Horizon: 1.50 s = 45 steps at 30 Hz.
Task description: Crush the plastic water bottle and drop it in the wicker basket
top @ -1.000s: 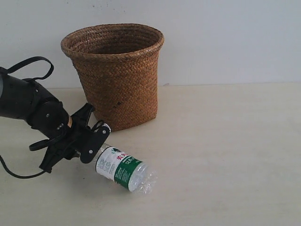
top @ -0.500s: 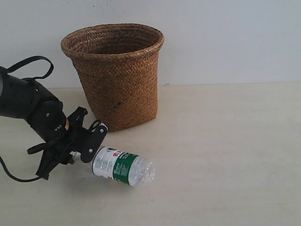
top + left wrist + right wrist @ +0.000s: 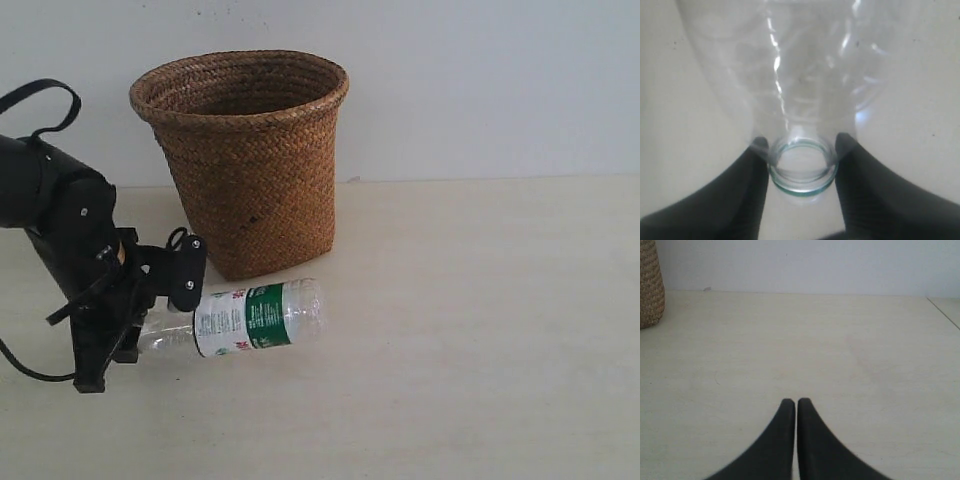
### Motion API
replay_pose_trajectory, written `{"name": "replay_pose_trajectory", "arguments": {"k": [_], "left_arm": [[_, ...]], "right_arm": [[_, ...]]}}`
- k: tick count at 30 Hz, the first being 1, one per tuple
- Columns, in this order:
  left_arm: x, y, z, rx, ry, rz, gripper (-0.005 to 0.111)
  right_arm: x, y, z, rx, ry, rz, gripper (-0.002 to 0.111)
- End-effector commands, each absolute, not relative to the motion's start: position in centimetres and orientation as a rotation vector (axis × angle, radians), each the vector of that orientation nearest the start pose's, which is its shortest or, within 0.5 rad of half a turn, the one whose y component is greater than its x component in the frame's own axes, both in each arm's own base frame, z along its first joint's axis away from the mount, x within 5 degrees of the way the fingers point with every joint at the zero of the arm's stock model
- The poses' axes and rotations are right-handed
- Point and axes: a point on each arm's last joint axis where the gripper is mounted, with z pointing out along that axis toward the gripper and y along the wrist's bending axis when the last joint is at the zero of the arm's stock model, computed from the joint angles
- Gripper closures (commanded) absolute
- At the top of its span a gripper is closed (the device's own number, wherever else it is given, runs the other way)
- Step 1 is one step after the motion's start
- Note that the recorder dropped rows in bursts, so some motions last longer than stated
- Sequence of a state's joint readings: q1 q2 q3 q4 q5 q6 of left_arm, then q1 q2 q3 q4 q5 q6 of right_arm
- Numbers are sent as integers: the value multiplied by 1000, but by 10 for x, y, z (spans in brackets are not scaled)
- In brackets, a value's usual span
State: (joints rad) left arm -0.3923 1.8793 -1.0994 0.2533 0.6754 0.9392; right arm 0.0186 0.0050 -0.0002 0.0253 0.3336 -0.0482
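And there was the left gripper [image 3: 168, 305], low on the left of the exterior frame, clamped on the neck of the plastic water bottle [image 3: 255, 317]! The bottle lay level on its side, with its open mouth toward the arm and its base pointing right. Its white and green label [image 3: 240, 320] was wrapped round the middle, with a trace of red print at the lower edge. The clear body looked round, with no dents that could be made out. Whether it rested on the tabletop [image 3: 480, 340] or hung just above it, the exterior view could not settle. In the left wrist view, the two dark fingers [image 3: 747, 195] pressed in from either side of the neck, right behind the green-tinted ring of the capless mouth [image 3: 801, 172], and the transparent body filled the upper frame. The wicker basket [image 3: 245, 160] stood upright in the upper centre-left, against the pale wall [image 3: 480, 80]. It was brown and woven, and its flared rim narrowed to the base, with one small dark mark [image 3: 255, 218] on its side. The bottle sat in front of the basket's foot, near it but apart. A black cable loop [image 3: 45, 100] arched over the arm in the upper left. In the right wrist view, the right gripper [image 3: 796, 402] had its two dark fingers pressed together tip to tip, holding nothing, over bare tabletop. The basket's woven side peeked in at that frame's upper left corner, well apart.
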Motion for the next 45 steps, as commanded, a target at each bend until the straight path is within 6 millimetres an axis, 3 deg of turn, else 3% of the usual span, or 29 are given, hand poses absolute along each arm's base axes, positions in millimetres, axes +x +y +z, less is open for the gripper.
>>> {"name": "replay_pose_trajectory", "arguments": {"k": [1, 6, 14, 18, 21, 25, 29, 34, 37, 41, 45], "left_arm": [[320, -123, 167, 1947, 2219, 263, 103], [311, -123, 168, 1933, 2290, 187, 103], [297, -117, 152, 2010, 2303, 164, 103], [296, -117, 152, 2014, 2308, 161, 103], [296, -116, 152, 2018, 2313, 160, 103], [295, -116, 152, 2059, 2281, 161, 103], [294, -116, 152, 2112, 2257, 154, 103], [291, -114, 151, 2144, 2276, 142, 103], [291, -114, 150, 2151, 2284, 137, 103], [289, -113, 149, 2168, 2297, 134, 103], [288, -112, 148, 2189, 2314, 128, 103]], "right_arm": [[54, 2, 183, -49, 1812, 2, 108], [54, 1, 185, -87, 1797, -40, 108], [56, 1, 204, -153, 1583, -122, 108], [56, 1, 216, 67, 1453, 103, 108], [54, -3, 226, 407, 1291, 470, 108], [56, 0, 218, 373, 1404, 443, 108], [63, 2, 229, 365, 1504, 419, 108], [83, 10, 263, 183, 1656, 352, 108], [106, 24, 285, 23, 1762, 357, 108], [145, 62, 305, -291, 1895, 369, 108], [179, 111, 306, -610, 2027, 376, 108]]}}
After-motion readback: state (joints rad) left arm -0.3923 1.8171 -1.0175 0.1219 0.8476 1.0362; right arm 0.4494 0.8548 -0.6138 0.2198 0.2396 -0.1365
